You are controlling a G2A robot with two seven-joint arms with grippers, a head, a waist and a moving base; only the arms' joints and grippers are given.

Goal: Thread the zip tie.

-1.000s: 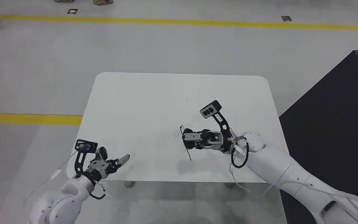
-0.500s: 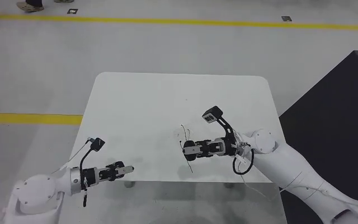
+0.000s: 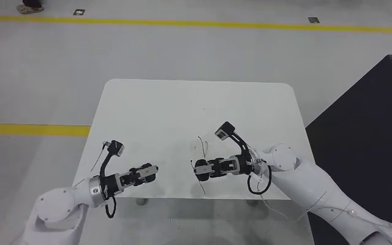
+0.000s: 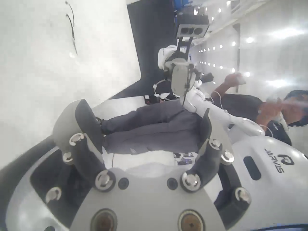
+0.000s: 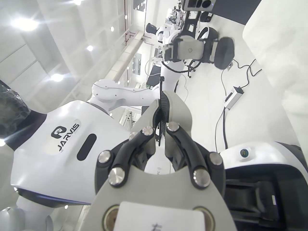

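White tabletop (image 3: 184, 104), left gripper (image 3: 152, 168) at its near edge with fingers (image 4: 85, 118) spread wide and empty, right gripper (image 3: 197, 170) facing it, fingers (image 5: 179, 116) pinched on a black zip tie (image 5: 160, 88) held over the near edge, thin black strands (image 3: 200, 146) lying loose on the tabletop just beyond

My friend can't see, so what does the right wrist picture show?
The right gripper is shut on a thin black zip tie, with one end poking out past its tips. Farther off, the left gripper faces it, open and empty.
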